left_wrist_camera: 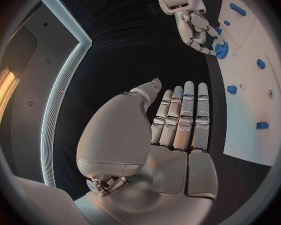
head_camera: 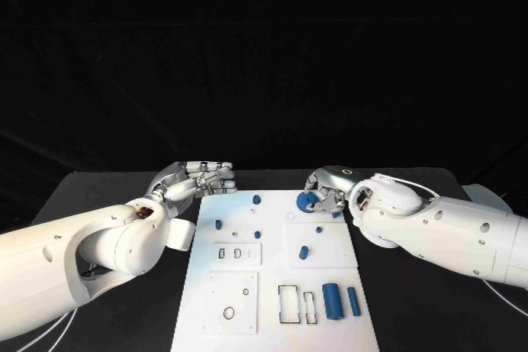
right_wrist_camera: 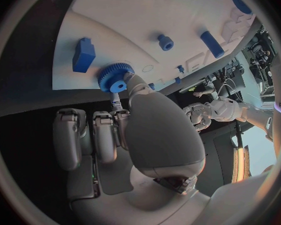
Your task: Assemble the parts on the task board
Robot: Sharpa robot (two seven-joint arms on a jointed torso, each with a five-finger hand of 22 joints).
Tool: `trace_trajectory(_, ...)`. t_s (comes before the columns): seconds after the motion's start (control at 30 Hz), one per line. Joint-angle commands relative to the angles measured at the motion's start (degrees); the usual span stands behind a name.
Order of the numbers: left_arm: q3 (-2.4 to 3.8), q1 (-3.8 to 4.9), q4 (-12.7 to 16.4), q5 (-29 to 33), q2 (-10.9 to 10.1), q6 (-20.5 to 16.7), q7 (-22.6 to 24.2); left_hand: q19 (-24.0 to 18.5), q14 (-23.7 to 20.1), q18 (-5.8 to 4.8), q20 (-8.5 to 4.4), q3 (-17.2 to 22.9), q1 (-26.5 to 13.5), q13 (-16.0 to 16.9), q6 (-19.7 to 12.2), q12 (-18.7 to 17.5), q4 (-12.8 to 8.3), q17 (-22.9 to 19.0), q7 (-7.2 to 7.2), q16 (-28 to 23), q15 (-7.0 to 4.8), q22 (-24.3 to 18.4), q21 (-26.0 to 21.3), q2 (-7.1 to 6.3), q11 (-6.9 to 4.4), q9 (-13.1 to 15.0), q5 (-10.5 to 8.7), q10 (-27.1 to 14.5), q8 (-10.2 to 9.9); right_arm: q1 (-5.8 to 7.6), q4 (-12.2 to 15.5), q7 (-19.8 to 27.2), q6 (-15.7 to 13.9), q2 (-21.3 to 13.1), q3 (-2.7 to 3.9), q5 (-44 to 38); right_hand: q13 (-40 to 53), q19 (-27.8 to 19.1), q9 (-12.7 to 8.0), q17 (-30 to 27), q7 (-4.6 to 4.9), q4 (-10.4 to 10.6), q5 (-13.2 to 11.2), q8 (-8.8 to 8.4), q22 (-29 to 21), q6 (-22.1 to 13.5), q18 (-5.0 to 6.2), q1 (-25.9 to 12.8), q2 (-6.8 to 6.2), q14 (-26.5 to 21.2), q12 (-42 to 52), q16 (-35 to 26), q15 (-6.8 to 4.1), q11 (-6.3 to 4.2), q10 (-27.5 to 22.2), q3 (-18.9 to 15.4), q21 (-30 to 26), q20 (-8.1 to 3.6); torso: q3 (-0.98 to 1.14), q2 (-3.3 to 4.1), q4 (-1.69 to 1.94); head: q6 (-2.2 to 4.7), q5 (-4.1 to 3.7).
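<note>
Pinching blue gear (head_camera: 305, 201): right robot hand (head_camera: 330, 190); left robot hand (head_camera: 201, 179) empty, fingers straight beside task board (head_camera: 275, 291).

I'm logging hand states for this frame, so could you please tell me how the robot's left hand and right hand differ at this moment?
The right hand pinches the blue gear at the task board's far edge; the left hand holds nothing. The left hand sits off the board's far left corner over the black table, fingers straight and together in its wrist view; the right hand reaches over the board. Both are silver, on white arms.
</note>
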Motion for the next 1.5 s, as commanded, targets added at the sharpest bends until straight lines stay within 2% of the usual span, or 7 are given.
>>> trace_trajectory(0.03,0.04,0.06,0.0,0.1,0.1,1.3,0.1,-0.1,0.0,0.75,0.14,0.2,0.5,0.0,-0.1,-0.3,-0.2,0.1,0.49,-0.3,0.24,-0.1,-0.3,0.16,0.36,0.0,0.19,0.0,-0.4,-0.13,0.9,0.4,-4.8,-0.1,-0.03,-2.7,8.2,1.3,0.1,13.6,-1.94,0.0,0.3,-0.47,8.8,2.7,-0.8,-0.8,-0.01,5.8,0.5,0.4,-0.48,-0.28,1.1,0.5,0.3,-0.57,0.01,-0.02,-0.11,0.23,0.11)
trace_trajectory(0.27,0.04,0.06,0.0,0.1,0.1,1.7,0.1,-0.2,-0.1,0.75,0.16,0.4,0.7,0.0,-0.2,-0.4,-0.5,0.1,0.52,-0.5,0.28,-0.1,-0.4,0.08,0.39,0.0,0.2,-0.1,-0.5,-0.14,4.1,-0.1,-8.7,-0.2,0.01,-4.8,9.1,1.7,0.0,13.9,-2.17,-0.2,0.8,-0.99,9.5,3.5,-0.97,-1.5,-0.53,5.8,1.3,0.5,-0.67,-0.48,1.8,1.6,0.8,-0.77,-0.02,-0.05,-0.14,0.51,0.31)
trace_trajectory(0.43,0.04,0.06,0.0,0.1,0.1,1.8,0.2,-0.2,-0.1,0.75,0.17,0.5,0.8,0.0,-0.2,-0.4,-0.7,0.1,0.52,-0.6,0.28,-0.2,-0.4,0.05,0.39,0.0,0.18,-0.1,-0.6,-0.15,5.8,-0.6,-9.3,1.1,0.02,-6.7,9.0,1.7,0.0,13.9,-2.17,-0.2,0.8,-1.14,9.5,3.6,-0.97,-1.6,-0.63,5.8,1.2,0.5,-0.69,-0.5,1.7,1.7,0.8,-0.79,0.06,0.11,-0.07,0.66,0.31)
trace_trajectory(0.6,0.04,0.06,0.1,0.1,0.1,1.7,0.3,-0.2,-0.1,0.75,0.17,0.5,0.8,0.0,-0.2,-0.4,-0.7,0.1,0.52,-0.6,0.28,-0.2,-0.4,0.05,0.39,0.0,0.16,-0.1,-0.6,-0.25,6.2,-1.0,-9.1,3.4,0.01,-7.7,9.0,1.7,0.0,13.9,-2.17,-0.2,0.8,-1.25,9.5,3.6,-0.96,-1.7,-0.67,5.8,1.2,0.5,-0.7,-0.5,1.7,1.9,0.8,-0.81,0.0,0.11,0.02,0.68,0.3)
trace_trajectory(0.77,0.04,0.06,0.1,0.1,0.2,1.6,0.4,-0.2,-0.1,0.75,0.17,0.5,0.8,0.0,-0.2,-0.4,-0.7,0.1,0.52,-0.6,0.28,-0.2,-0.4,0.04,0.39,0.0,0.16,-0.1,-0.6,-0.55,5.4,-1.1,-8.6,5.8,-0.06,-7.9,9.1,1.7,-0.1,14.0,-2.17,-0.2,0.6,-1.52,9.5,3.7,-0.97,-1.9,-0.73,5.8,1.2,0.5,-0.71,-0.5,1.7,2.2,0.8,-0.84,0.01,0.14,-0.02,0.58,0.5)
trace_trajectory(1.03,0.05,0.07,0.3,0.1,0.1,1.5,0.4,-0.2,-0.1,0.75,0.17,0.5,0.8,0.0,-0.2,-0.4,-0.7,0.1,0.52,-0.6,0.28,-0.2,-0.4,0.04,0.39,0.0,0.16,-0.1,-0.6,-1.98,3.1,-0.9,-7.5,9.2,-0.25,-7.8,9.1,1.8,-0.1,14.0,-2.14,-0.3,0.4,-1.8,9.5,3.8,-0.98,-2.1,-0.83,5.8,1.2,0.5,-0.71,-0.48,1.7,2.5,0.8,-0.85,0.07,0.14,-0.01,0.41,0.71)
trace_trajectory(1.5,0.05,0.08,0.6,0.1,-0.1,1.5,0.2,-0.2,-0.1,0.75,0.17,0.5,0.8,0.0,-0.2,-0.4,-0.7,0.1,0.53,-0.6,0.29,-0.2,-0.4,0.04,0.41,0.0,0.12,-0.1,-0.6,-2.98,0.0,-1.4,-7.1,12.4,-0.37,-7.1,8.9,1.5,-0.2,13.8,-2.06,-0.3,0.0,-2.38,9.2,3.8,-0.88,-2.7,-0.93,5.8,1.1,0.4,-0.66,-0.41,1.6,3.1,0.5,-0.84,0.15,0.15,-0.04,-0.15,1.03)
